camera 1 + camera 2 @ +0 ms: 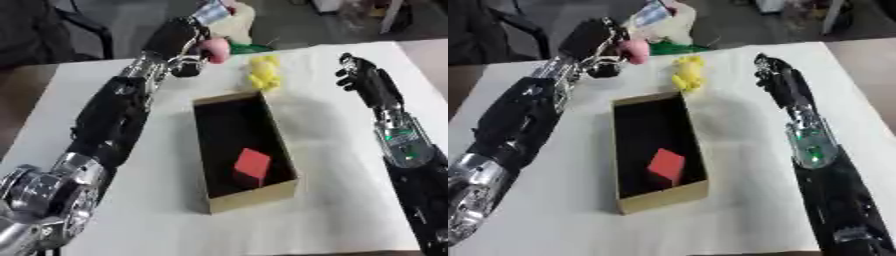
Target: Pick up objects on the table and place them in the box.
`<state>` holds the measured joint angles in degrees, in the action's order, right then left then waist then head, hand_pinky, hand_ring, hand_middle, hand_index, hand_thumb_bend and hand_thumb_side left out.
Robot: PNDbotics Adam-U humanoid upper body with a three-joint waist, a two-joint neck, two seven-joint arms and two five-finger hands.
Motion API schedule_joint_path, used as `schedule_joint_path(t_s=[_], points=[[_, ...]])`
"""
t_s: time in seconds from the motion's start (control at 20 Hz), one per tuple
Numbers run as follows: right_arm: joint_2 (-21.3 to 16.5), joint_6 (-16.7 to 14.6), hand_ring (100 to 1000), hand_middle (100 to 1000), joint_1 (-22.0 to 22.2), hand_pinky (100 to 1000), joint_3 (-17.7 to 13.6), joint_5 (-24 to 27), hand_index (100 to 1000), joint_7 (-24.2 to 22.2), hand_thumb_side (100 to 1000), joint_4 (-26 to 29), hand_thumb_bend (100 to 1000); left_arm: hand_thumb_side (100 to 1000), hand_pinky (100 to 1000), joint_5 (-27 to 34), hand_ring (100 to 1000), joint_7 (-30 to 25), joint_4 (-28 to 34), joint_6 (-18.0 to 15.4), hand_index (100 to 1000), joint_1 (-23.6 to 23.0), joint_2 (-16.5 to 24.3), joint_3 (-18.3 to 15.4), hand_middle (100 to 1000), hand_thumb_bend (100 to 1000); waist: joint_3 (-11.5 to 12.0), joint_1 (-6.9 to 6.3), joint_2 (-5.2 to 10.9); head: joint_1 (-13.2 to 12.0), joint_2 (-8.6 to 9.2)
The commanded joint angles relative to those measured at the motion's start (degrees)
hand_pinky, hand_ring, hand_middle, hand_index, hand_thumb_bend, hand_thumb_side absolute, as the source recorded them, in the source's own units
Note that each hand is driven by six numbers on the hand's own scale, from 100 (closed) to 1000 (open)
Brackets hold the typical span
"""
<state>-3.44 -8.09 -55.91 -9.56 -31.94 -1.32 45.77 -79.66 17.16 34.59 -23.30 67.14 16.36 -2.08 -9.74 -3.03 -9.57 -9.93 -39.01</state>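
The robot's left hand [179,40] is stretched to the far edge of the white table [350,190], and its fingers are curled around a pink rounded object [215,49], holding it above the table, beyond the far end of the open brown cardboard box [255,196]. Inside this box a red block [251,165] lies on the dark bottom, and a small yellow soft toy [264,73] lies on the table just beyond the box's far end. The right hand [363,75] hovers over the table at the right, well apart from the box, with fingers relaxed and holding nothing.
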Motion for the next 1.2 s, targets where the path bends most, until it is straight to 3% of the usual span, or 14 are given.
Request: schedule_joint_path(t_s=[0.05,0.15,0.2,0.25,0.55,0.9,1.1,1.2], points=[[-1.48,0.23,677,657,-0.94,715,-0.31,-0.63,868,0.30,1000,0.45,100,100,452,3.08,411,-0.60,4.02,-4.75,546,0.53,2.37,3.10,310,100,0.55,0.35,1.88,0.60,-0.88],[-1.65,0.22,677,657,-0.84,716,-0.35,-0.79,868,0.38,1000,0.43,100,100,456,4.87,414,-1.08,6.01,-7.61,548,-0.28,2.78,5.34,314,100,1.18,0.32,2.53,0.85,-1.31],[-1.70,0.23,677,657,-0.81,716,-0.38,-0.86,868,0.41,1000,0.43,100,134,460,5.62,418,-1.42,6.91,-8.92,551,-0.69,2.93,6.48,319,181,1.42,0.32,2.80,0.98,-1.42],[-1.74,0.24,678,657,-0.77,716,-0.42,-0.90,869,0.44,1000,0.41,100,100,462,6.31,418,-1.76,7.83,-10.33,551,-1.17,3.08,7.71,321,114,1.70,0.36,3.07,1.16,-1.53],[-1.86,0.31,679,658,-0.67,717,-0.46,-1.01,869,0.46,1000,0.24,100,100,472,9.02,424,-4.62,11.53,-17.36,557,-3.76,3.19,14.52,333,140,2.90,0.72,4.14,2.03,-2.19],[-1.76,0.25,680,658,-0.63,717,-0.40,-0.90,869,0.36,1000,0.05,100,118,474,10.11,427,-6.97,12.06,-20.45,560,-4.84,2.48,17.40,339,134,3.26,1.02,4.31,2.56,-2.43],[-1.39,0.19,680,659,-0.83,717,-0.23,-0.93,870,0.14,1000,-0.06,100,153,477,7.74,433,-9.38,10.11,-22.99,566,-6.03,-1.57,20.77,349,122,3.16,1.52,4.23,2.90,-2.55],[-1.40,0.19,680,659,-0.85,717,-0.25,-0.86,870,0.15,1000,-0.16,100,165,479,6.16,436,-10.11,8.56,-24.17,570,-6.43,-3.82,20.92,352,109,3.28,1.73,4.18,3.07,-2.58]])
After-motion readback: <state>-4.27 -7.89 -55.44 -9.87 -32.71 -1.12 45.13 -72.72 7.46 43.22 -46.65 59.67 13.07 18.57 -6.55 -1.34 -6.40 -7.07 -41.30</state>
